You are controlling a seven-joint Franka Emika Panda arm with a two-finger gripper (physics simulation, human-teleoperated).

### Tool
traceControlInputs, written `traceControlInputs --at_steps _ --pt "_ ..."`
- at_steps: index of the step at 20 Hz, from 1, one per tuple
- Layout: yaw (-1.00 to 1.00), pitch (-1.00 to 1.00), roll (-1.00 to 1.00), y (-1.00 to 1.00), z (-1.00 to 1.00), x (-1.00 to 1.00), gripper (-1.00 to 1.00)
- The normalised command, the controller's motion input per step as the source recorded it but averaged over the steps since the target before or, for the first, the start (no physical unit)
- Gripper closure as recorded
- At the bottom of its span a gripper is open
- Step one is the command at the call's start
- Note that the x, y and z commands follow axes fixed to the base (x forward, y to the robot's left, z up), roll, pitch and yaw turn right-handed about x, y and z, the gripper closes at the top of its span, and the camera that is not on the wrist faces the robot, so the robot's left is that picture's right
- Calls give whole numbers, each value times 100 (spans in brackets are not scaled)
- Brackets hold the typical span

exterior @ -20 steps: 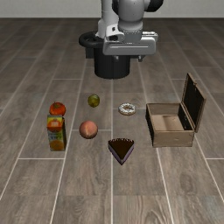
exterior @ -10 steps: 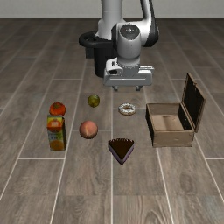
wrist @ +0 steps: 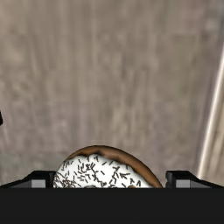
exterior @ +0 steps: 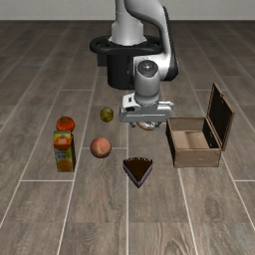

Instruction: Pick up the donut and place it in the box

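Exterior view shows my hand [exterior: 147, 120] lowered since before, now spread open around the donut [wrist: 105, 168] on the wood-plank floor [exterior: 60, 209].

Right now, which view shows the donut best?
The wrist view: the donut sits close up between the open fingertips, sprinkles plain. In the exterior view the gripper hangs over it, leaving just a sliver visible.
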Motion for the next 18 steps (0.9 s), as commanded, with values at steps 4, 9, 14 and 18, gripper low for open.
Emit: traceControlInputs --at_steps 4,9,14,18 --pt "0 0 0 0 0 0 100" --pt "0 0 0 0 0 0 100" --pt "0 0 0 0 40 0 100" --pt "0 0 0 0 100 0 100"
